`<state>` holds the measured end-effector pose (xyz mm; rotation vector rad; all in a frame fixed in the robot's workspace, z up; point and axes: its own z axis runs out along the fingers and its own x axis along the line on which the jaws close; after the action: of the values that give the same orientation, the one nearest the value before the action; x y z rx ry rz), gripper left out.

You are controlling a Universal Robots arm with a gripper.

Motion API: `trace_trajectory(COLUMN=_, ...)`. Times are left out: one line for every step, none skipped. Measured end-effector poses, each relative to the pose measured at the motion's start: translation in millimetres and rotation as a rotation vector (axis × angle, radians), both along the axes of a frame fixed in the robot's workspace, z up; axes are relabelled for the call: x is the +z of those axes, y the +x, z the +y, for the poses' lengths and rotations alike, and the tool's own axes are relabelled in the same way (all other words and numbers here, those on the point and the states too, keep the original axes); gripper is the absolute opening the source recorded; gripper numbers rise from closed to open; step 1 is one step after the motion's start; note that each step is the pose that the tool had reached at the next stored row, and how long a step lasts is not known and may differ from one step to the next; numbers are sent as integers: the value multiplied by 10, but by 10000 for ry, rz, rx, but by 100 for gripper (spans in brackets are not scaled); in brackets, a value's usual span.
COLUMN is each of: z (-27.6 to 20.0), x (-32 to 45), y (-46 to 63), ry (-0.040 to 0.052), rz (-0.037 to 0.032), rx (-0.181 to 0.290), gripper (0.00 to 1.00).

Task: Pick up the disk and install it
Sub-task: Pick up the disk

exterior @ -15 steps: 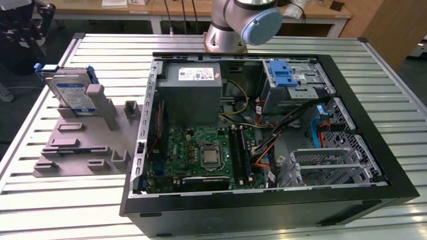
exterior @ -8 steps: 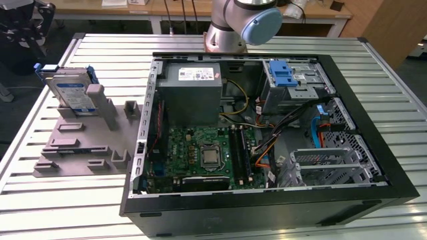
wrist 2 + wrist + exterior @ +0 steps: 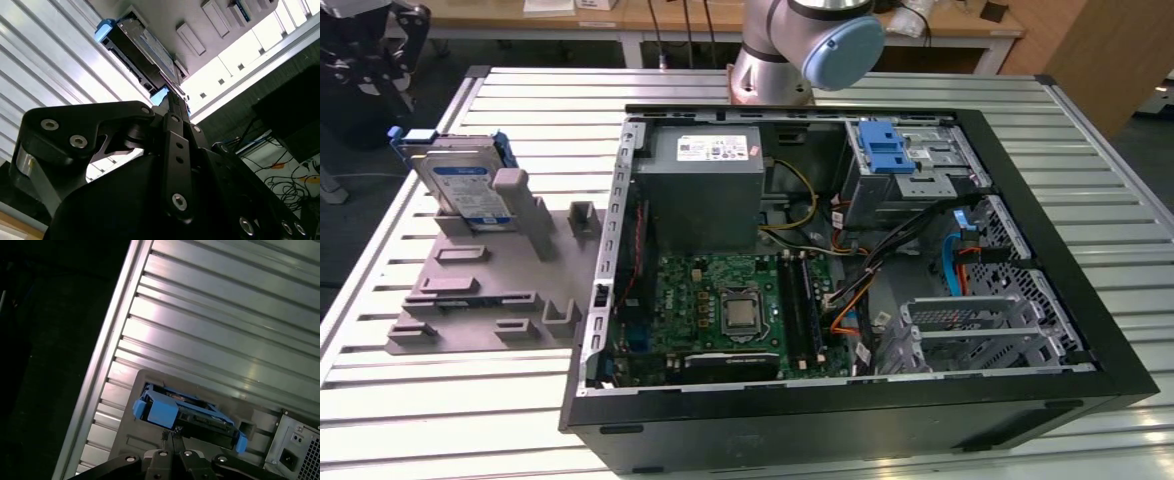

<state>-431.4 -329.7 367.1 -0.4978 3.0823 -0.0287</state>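
Hovering my gripper [image 3: 169, 433] near the disk [image 3: 186, 415], I see its fingers drawn together, holding nothing; the disk stands upright in a grey holder [image 3: 467, 300].

Blue-framed disk [image 3: 187, 412] in holder [image 3: 129, 442], closed claw [image 3: 168, 434] near
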Motion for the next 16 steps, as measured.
trace_trajectory(z=0, x=0, y=0, ry=0, rz=0, rx=66, gripper=11)
trace_trajectory(z=0, x=0, y=0, ry=0, rz=0, rx=133, gripper=11)
trace_trajectory(z=0, x=0, y=0, ry=0, rz=0, rx=201, gripper=11)
trace_trajectory(z=0, x=0, y=0, ry=0, rz=1, rx=267, gripper=11)
trace_trajectory(z=0, x=0, y=0, ry=0, rz=0, rx=336, gripper=11)
trace_trajectory(z=0, x=0, y=0, ry=0, rz=0, rx=402, gripper=11)
trace_trajectory(z=0, x=0, y=0, ry=0, rz=0, rx=469, gripper=11)
trace_trajectory(z=0, x=0, y=0, ry=0, rz=0, rx=534, gripper=11)
trace_trajectory(z=0, x=0, y=0, ry=0, rz=1, rx=610, gripper=11)
trace_trajectory(z=0, x=0, y=0, ry=0, rz=0, rx=691, gripper=11)
trace_trajectory(z=0, x=0, y=0, ry=0, rz=-1, rx=779, gripper=11)
trace_trajectory(z=0, x=0, y=0, ry=0, rz=-1, rx=876, gripper=11)
trace_trajectory(z=0, x=0, y=0, ry=0, rz=-2, rx=982, gripper=11)
trace_trajectory(z=0, x=0, y=0, ry=0, rz=-4, rx=1072, gripper=11)
trace_trajectory(z=0, x=0, y=0, ry=0, rz=-6, rx=1144, gripper=11)
trace_trajectory(z=0, x=0, y=0, ry=0, rz=-6, rx=1202, gripper=11)
